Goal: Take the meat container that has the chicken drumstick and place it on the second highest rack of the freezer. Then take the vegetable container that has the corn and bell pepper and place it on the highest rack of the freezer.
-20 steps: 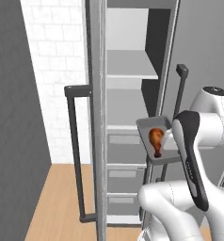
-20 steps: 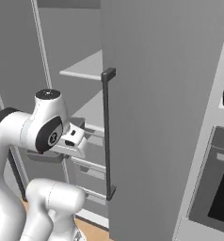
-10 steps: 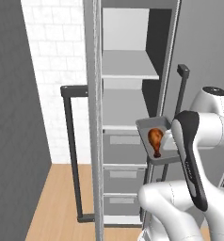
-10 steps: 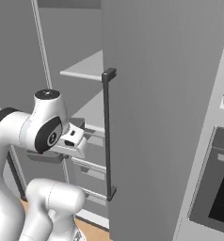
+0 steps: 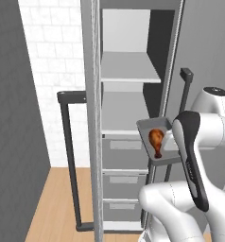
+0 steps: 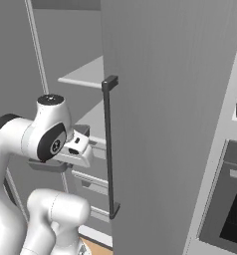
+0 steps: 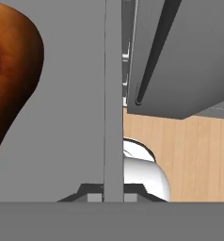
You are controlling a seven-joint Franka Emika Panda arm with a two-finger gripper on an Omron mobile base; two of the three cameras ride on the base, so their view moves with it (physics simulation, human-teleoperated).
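Observation:
The meat container, a shallow grey tray, hangs level in front of the open freezer, just right of its lower shelf. The glossy brown chicken drumstick lies in it. My gripper is shut on the tray's right rim, mostly hidden behind my forearm. In the hand view the drumstick bulges at the left over the tray floor, and my gripper clamps the rim. The highest rack and the second highest rack are bare. The vegetable container is out of view.
Grey drawers sit below the racks. The freezer's left door stands open with its dark bar handle. The right door and its handle stand close beside my hand. An oven is further right. The floor is wood.
The freezer's left door edge and handle have drifted slightly left in the left base view. The container stays in my grip at the same height.

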